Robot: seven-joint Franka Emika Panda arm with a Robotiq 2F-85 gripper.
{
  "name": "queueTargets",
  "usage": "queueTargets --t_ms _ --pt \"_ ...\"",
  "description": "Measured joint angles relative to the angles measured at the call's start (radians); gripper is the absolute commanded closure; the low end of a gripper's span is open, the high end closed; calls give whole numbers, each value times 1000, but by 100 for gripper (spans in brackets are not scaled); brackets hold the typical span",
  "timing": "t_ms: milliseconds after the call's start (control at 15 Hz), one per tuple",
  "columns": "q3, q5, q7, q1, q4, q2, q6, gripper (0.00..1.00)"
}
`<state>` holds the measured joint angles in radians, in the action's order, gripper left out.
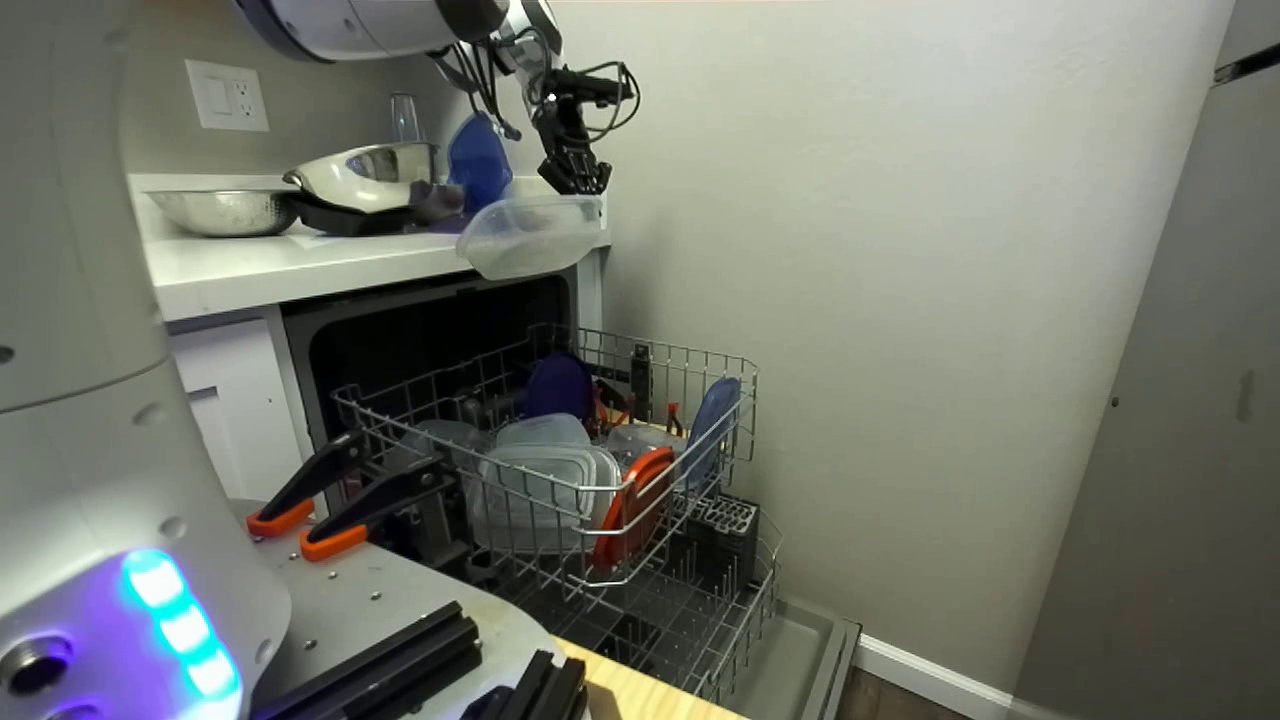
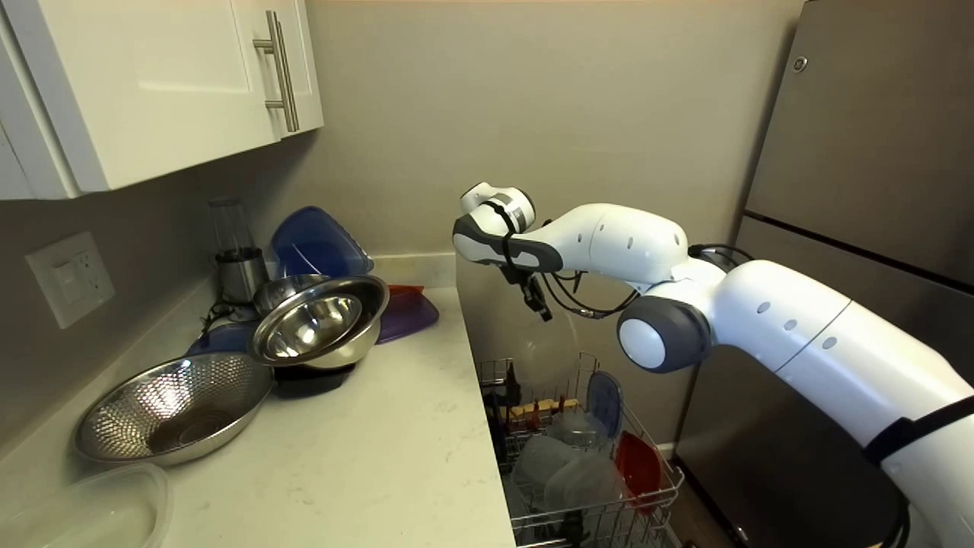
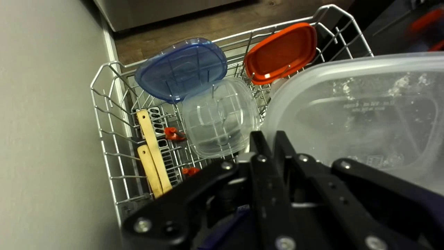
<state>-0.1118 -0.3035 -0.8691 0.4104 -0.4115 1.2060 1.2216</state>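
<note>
Gripper (image 3: 269,137) pinches rim of clear tub (image 3: 374,114) between fingertips. Tub hangs below gripper, high above wire rack (image 1: 600,488), not touching it. In wrist view tub reaches right from fingers, long way running sideways; far end out of sight. Tub looks tipped, past side of white counter (image 2: 411,441). Blue lid (image 3: 182,69) sits in rack.

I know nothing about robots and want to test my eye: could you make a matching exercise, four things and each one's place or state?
1. gripper
2. textured metal bowl
3. orange-red plastic piece
4. light switch

A. in the wire rack
B. on the wall
C. closed on a clear container
D. on the white counter

Pairs: 1-C, 2-D, 3-A, 4-B
</note>
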Motion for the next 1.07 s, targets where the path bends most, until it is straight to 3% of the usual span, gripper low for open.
queueTargets --t_ms 400,1067 --pt "-7 -43 -75 15 -1 72 -3 95" --pt "-28 -76 -79 18 1 213 -16 95"
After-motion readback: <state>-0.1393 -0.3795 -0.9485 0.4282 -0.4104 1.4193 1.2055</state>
